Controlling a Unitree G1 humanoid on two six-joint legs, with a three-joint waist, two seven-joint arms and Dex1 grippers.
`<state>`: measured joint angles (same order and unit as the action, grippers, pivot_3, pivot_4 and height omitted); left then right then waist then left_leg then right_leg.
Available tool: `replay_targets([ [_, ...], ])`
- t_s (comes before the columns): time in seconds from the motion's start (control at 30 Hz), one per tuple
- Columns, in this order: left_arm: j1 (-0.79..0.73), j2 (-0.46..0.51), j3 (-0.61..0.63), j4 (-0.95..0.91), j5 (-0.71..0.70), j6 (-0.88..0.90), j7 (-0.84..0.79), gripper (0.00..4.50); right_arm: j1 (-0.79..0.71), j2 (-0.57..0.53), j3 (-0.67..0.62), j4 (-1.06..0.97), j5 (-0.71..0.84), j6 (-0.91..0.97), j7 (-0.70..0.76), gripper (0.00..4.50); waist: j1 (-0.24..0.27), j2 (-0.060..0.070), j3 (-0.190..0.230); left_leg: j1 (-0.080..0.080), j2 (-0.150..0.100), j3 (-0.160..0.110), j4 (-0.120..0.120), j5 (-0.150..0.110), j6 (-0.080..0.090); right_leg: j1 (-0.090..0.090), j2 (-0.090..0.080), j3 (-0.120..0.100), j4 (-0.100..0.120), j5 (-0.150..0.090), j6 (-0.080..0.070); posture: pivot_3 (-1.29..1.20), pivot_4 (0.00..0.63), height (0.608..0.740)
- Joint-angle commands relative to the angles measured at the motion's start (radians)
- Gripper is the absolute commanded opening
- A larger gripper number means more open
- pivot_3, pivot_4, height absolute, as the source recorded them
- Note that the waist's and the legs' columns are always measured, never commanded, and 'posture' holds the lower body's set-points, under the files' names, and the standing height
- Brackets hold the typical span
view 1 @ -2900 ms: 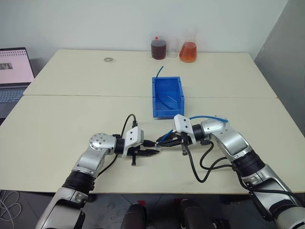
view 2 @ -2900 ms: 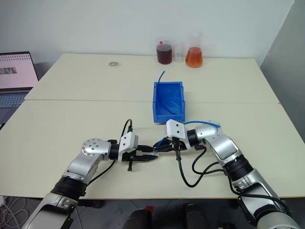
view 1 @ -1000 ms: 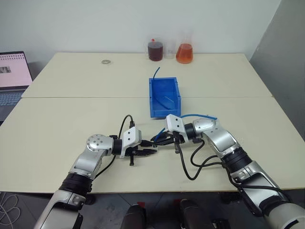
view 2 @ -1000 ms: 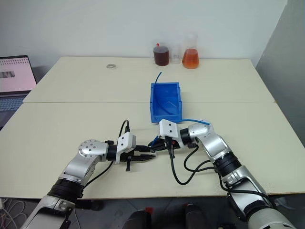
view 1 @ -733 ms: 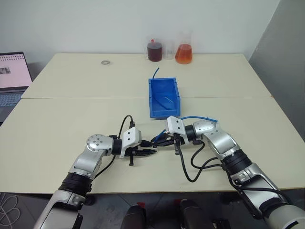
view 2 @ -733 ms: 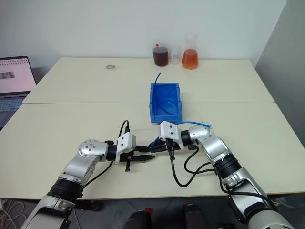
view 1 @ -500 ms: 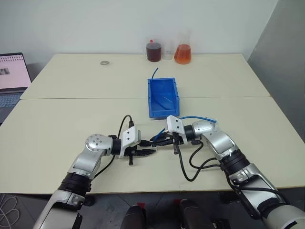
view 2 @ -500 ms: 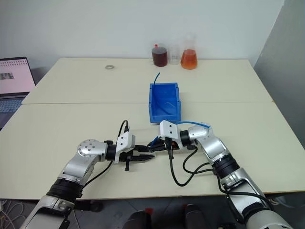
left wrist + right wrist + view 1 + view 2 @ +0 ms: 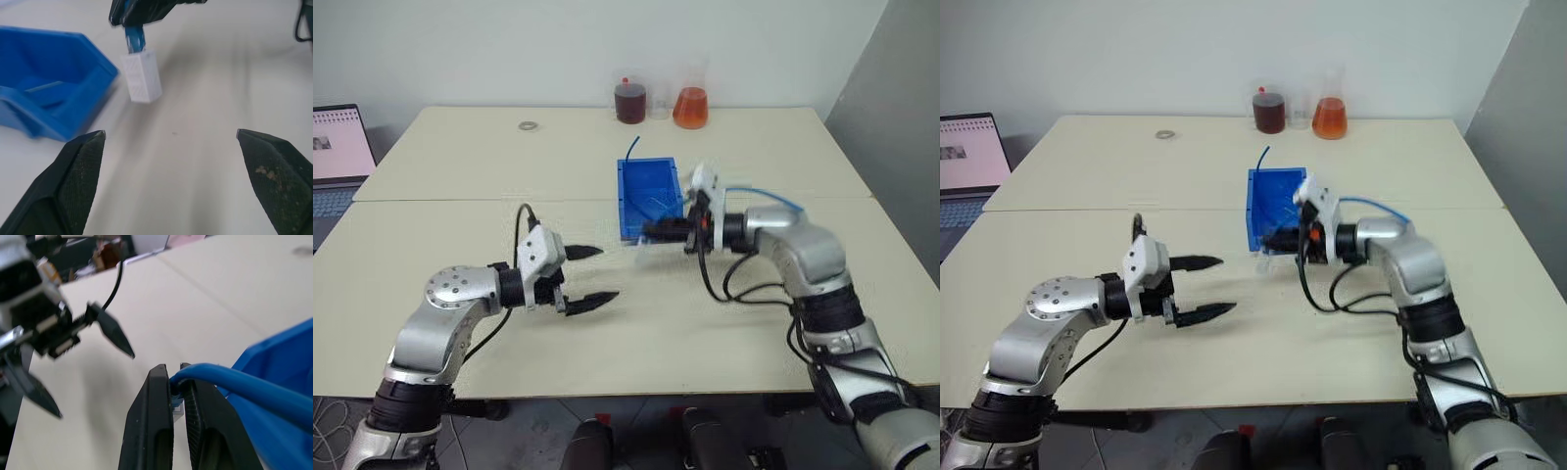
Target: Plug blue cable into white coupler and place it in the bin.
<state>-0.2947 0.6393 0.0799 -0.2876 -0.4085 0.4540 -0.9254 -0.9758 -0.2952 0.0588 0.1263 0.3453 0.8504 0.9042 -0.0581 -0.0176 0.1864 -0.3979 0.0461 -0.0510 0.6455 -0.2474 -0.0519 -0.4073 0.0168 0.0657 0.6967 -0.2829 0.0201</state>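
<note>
Right gripper point(image 9: 651, 233), centre of frame: fingers clamped on the blue cable point(image 9: 234, 382) at its plug end, the white coupler point(image 9: 142, 77) hanging from that plug (clear of the surface point(image 9: 705, 323)), just before the bin's front lip. Left gripper point(image 9: 590, 274), lower left of centre: fingers spread wide, nothing between them. Bin point(image 9: 636, 186), centre: bright blue, standing on the surface.
</note>
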Motion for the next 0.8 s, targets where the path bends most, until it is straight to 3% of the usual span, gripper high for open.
replay_targets([
  [0.03,-0.049,-0.071,0.025,-0.074,0.011,0.053,0.184,4.48,-0.136,0.036,-0.067,0.199,-0.009,-0.038,-0.112,0.09,0.001,0.0,0.0,0.0,0.0,0.0,0.0,0.0,0.0,0.0,0.0,0.0,0.0,0.0,0.0,0.0,0.15,0.74],
  [0.17,-0.081,-0.179,0.0,-0.06,0.063,0.054,0.344,4.48,-0.27,0.074,-0.043,0.553,-0.108,-0.258,-0.174,0.09,0.002,-0.001,0.0,-0.001,-0.002,0.001,-0.001,0.0,0.0,0.0,-0.001,0.001,-0.001,0.001,-0.001,0.0,0.15,0.74],
  [0.23,-0.068,-0.197,-0.012,-0.078,0.066,0.062,0.366,4.5,-0.311,0.087,-0.032,0.684,-0.139,-0.34,-0.175,0.76,0.001,-0.001,0.0,-0.001,-0.001,0.002,-0.001,0.0,0.0,0.0,-0.001,0.001,-0.003,0.001,-0.001,0.0,0.15,0.74],
  [0.37,-0.032,-0.203,-0.009,-0.115,0.064,0.075,0.397,4.5,-0.374,0.102,-0.039,0.87,-0.18,-0.455,-0.2,1.63,0.001,-0.001,0.0,-0.003,-0.001,0.003,-0.002,0.0,0.0,-0.002,-0.002,0.003,-0.005,0.001,-0.001,0.0,0.15,0.74],
  [0.73,-0.015,-0.195,0.004,-0.139,0.048,0.096,0.431,4.5,-0.421,0.068,-0.073,0.98,-0.215,-0.529,-0.232,4.17,0.002,-0.001,0.0,-0.004,-0.001,0.004,-0.003,0.0,-0.001,-0.003,-0.002,0.003,-0.006,0.001,-0.001,0.0,0.15,0.74],
  [0.8,-0.017,-0.193,0.005,-0.136,0.047,0.098,0.431,4.5,-0.411,0.045,-0.073,0.948,-0.213,-0.499,-0.222,4.45,0.002,-0.001,0.0,-0.004,-0.001,0.004,-0.003,0.0,-0.001,-0.003,-0.002,0.003,-0.006,0.001,-0.001,0.0,0.15,0.74],
])
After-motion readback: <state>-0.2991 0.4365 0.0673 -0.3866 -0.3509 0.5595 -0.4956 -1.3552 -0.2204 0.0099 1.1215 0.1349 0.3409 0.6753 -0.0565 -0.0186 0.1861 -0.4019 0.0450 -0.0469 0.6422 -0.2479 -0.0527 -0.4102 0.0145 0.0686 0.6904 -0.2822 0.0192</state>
